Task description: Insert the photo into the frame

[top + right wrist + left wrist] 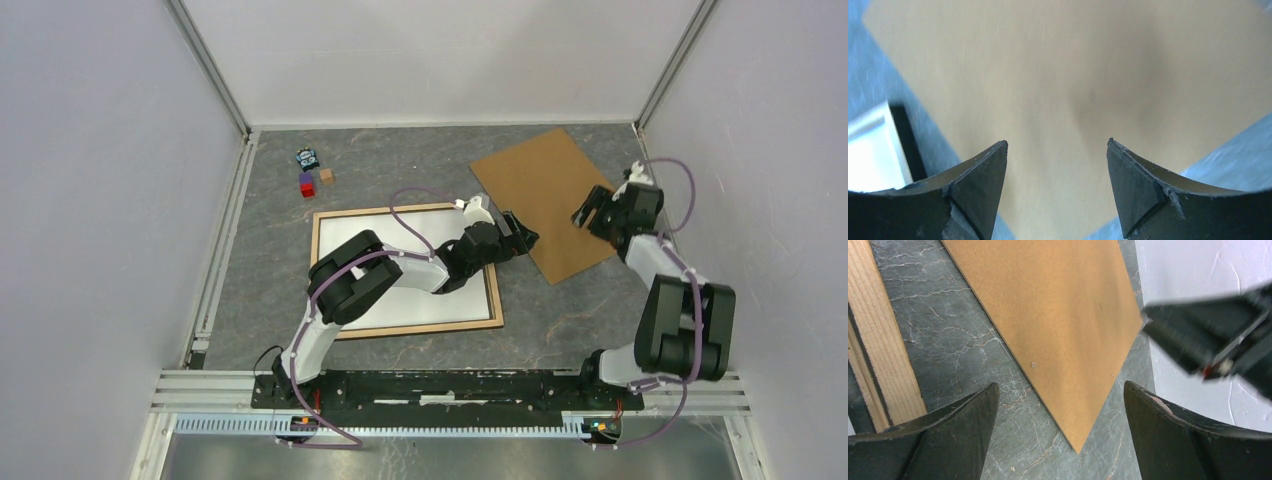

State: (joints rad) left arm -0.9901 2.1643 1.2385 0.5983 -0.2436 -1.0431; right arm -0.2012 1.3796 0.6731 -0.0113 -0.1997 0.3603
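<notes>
- Left gripper [522,236]: jaws spread wide, holding nothing. In its wrist view, 1 corner of the cardboard board [540,180] lies flat on the table beyond the 2 fingers [963,425], untouched.
- Right gripper [590,210]: jaws wide apart and empty, poised over the board's right edge. It is some centimetres above the board, and the wrist view is blurred.
- Photo [445,303]: white side up, lying inside the frame [430,328]. The frame rests back-up on the table beside the board, with bare table showing between them.
- Risk 1: the board is thin and flat, so a finger may skid over its edge and shove it away.
- Risk 2: the 2 grippers are close together and may collide if both close in.
- Risk 3: the left forearm spans the frame, and a low sweep could drag the photo out.
- Risk 4: a board set down askew would ride on a rail.
</notes>
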